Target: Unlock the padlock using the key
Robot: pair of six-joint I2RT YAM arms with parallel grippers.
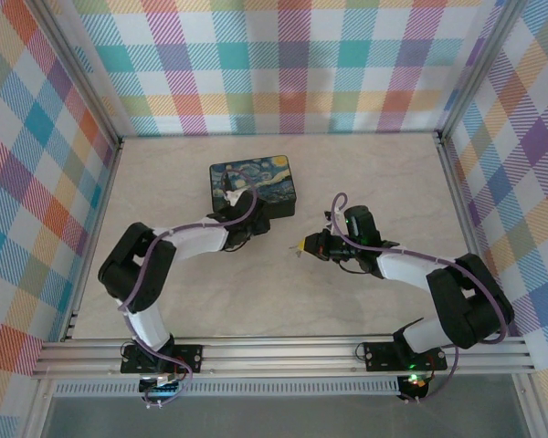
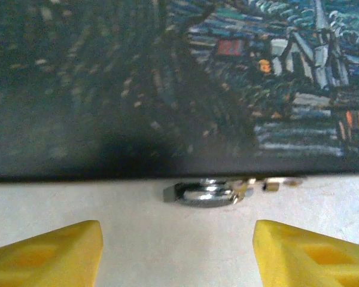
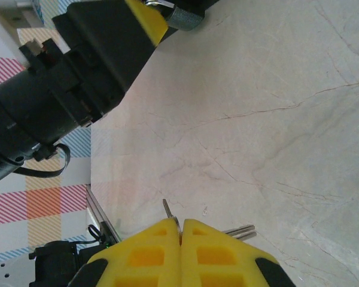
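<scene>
Left wrist: left claw [image 2: 177, 239] gapes empty before the padlock [image 2: 206, 192] — right claw [image 3: 180, 226] pinches the key [image 3: 169, 209].

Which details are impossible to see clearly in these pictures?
The padlock: blurred in the left wrist view; keyhole unreadable.
The key: right wrist view, mostly hidden between the right tool fingers.
Top external view: padlock and key too small.
</scene>
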